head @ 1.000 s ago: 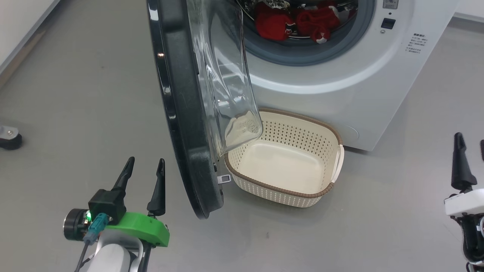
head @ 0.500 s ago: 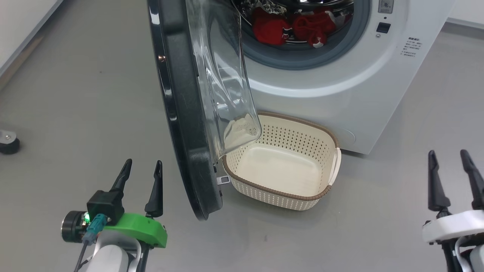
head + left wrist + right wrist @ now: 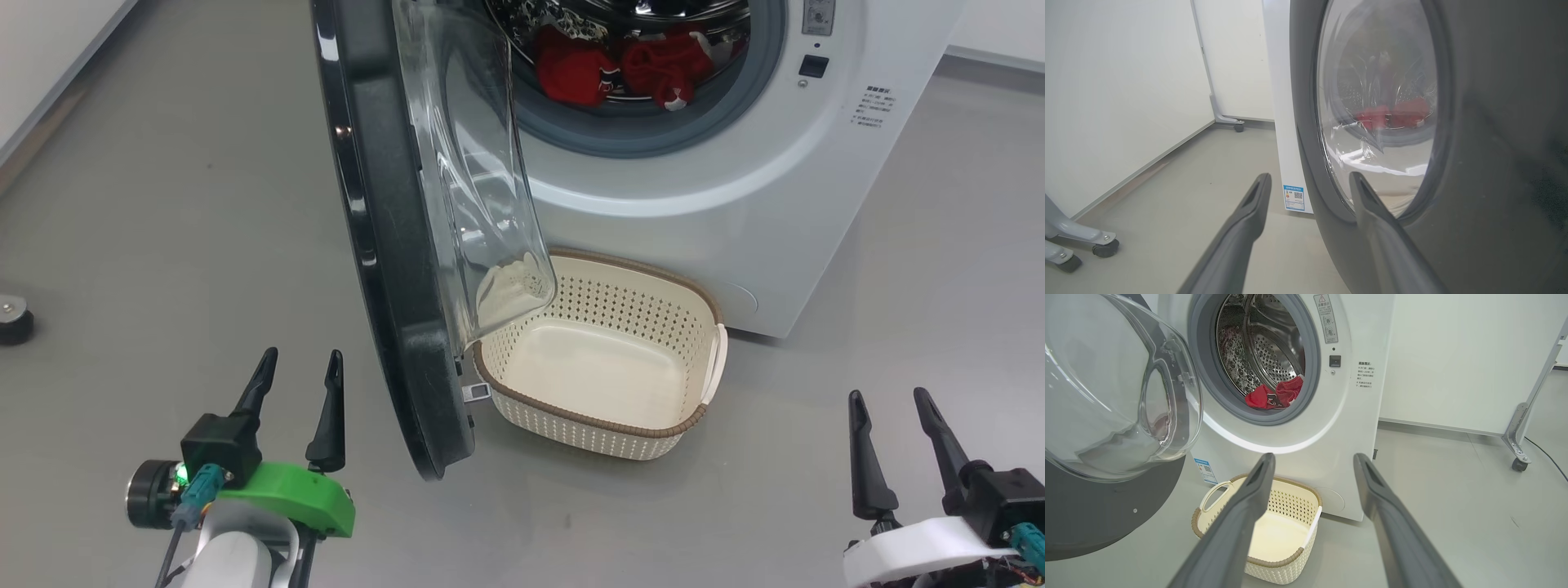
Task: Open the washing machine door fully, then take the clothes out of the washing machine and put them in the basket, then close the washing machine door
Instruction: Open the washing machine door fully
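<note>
Both end effectors (image 3: 301, 354) (image 3: 888, 393) wide apart, empty

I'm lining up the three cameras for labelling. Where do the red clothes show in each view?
Head view: clothes at top centre, inside the washing machine, right of its door.
Left wrist view: clothes right of centre, a red blur through the door glass.
Right wrist view: clothes above centre, low in the machine's opening.
Shared landmark: the door, open, in all three.
</note>
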You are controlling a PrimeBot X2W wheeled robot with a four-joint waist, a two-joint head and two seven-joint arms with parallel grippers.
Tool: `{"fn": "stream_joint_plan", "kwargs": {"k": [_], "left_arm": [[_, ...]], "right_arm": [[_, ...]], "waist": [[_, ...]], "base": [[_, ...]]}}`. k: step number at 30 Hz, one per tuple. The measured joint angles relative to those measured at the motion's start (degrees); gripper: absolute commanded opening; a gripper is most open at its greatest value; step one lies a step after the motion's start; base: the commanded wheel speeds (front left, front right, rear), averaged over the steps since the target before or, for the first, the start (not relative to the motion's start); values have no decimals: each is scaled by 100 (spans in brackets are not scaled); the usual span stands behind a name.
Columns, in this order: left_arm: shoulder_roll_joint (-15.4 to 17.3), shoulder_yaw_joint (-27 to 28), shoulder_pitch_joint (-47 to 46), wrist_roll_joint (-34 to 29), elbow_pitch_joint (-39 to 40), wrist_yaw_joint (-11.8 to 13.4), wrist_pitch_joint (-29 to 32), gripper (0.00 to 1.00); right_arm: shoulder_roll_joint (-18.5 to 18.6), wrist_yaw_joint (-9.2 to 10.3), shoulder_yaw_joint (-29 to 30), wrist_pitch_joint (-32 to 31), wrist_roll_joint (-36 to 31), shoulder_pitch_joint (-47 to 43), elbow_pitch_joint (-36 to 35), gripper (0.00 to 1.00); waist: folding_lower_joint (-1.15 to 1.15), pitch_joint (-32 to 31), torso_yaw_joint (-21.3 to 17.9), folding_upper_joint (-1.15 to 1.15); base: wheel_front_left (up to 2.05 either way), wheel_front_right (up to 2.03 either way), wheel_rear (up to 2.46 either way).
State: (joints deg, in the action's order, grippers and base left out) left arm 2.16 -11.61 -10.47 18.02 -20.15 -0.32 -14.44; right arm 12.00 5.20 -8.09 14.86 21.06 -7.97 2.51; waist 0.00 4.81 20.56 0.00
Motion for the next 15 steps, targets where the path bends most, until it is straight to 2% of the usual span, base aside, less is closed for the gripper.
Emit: {"fn": "stream_joint_plan", "kwargs": {"k": [15], "left_arm": [[0, 42, 21, -8, -89, -7, -1, 100]], "right_arm": [[-301, 0, -32, 0, -323, -258, -102, 100]], "waist": [[0, -70, -50, 0]], "base": [[0, 0, 0]]}}
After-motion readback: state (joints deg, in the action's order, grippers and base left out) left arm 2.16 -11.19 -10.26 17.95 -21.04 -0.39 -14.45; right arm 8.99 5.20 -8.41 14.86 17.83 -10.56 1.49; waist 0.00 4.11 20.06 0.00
